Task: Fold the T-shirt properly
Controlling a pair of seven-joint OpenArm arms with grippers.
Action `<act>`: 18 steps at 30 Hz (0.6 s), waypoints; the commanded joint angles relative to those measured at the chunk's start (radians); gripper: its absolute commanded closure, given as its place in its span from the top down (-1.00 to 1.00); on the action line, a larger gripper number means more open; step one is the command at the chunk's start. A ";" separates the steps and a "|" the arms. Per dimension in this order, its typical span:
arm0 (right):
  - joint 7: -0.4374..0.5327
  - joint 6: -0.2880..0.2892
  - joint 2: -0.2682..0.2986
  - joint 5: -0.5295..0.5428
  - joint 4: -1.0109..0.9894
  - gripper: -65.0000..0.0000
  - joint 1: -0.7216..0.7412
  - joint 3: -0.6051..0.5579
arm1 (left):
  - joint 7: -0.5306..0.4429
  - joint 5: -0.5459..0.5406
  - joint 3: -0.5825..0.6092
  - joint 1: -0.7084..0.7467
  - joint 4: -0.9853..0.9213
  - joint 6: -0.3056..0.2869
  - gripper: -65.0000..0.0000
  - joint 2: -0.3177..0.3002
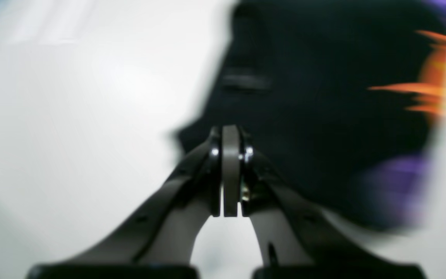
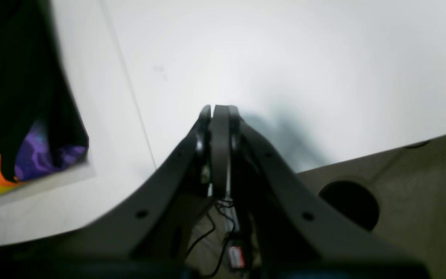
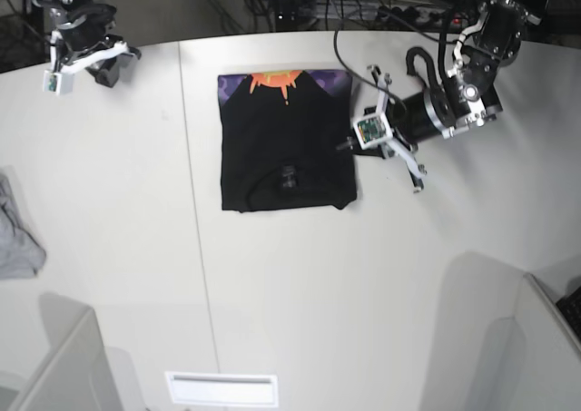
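I judge the fold nearly done: the T-shirt [image 3: 286, 143] lies as 1 compact black rectangle on the white worktop [image 3: 363, 275], just beside the left tool [image 1: 230, 133], whose jaws are pressed together at its edge; whether cloth is pinched I cannot tell. The right tool [image 2: 220, 112], clamped on nothing, hangs well apart near the worktop's rim. A grey cloth [image 3: 16, 234] sits far off, and cables clutter the room behind.

No writing, label or number is legible anywhere, not even on the T-shirt [image 3: 287, 143] print.

Black T-shirt [image 3: 286, 143], orange-purple print
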 commanded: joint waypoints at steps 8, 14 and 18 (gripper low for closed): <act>0.067 0.076 0.013 0.009 0.020 -1.00 -0.136 0.008 | -0.256 -0.017 -0.005 0.229 0.018 0.113 -1.00 -0.116; 0.061 0.076 0.007 0.009 0.018 -1.00 -0.231 0.004 | -0.331 -0.015 -0.021 0.375 0.017 0.130 -1.00 -0.159; 0.039 0.076 0.007 0.011 0.017 -1.00 -0.286 -0.004 | -0.328 -0.015 -0.053 0.458 0.009 0.130 -1.00 -0.156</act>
